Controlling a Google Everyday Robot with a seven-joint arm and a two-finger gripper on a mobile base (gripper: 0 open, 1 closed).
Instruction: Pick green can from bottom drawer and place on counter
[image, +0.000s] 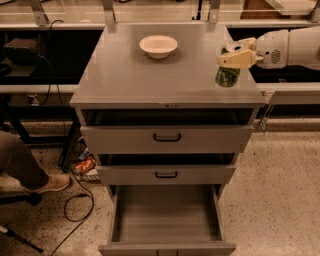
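Only one camera view to call, and there it was: the gripper reached in from the right above the counter, its pale fingers pinched on the top of the green can. The can hung upright close to the counter's right edge, well apart from the white bowl at the back. Whether its base touched the surface, I could not tell.

The bottom drawer stood pulled far out with a bare grey floor, so the pick looked done and the placing was the step in hand.

The danger, as I judged it, was that edge. A release with the can not fully down, or slightly tilted, could tip it, and a rolling can had little counter to its right before a drop to the floor. A finger dragging on the rim as the gripper pulled away could do the same.

The count: one can, one bowl, one gripper, three drawers, and three black handles, one on each drawer.
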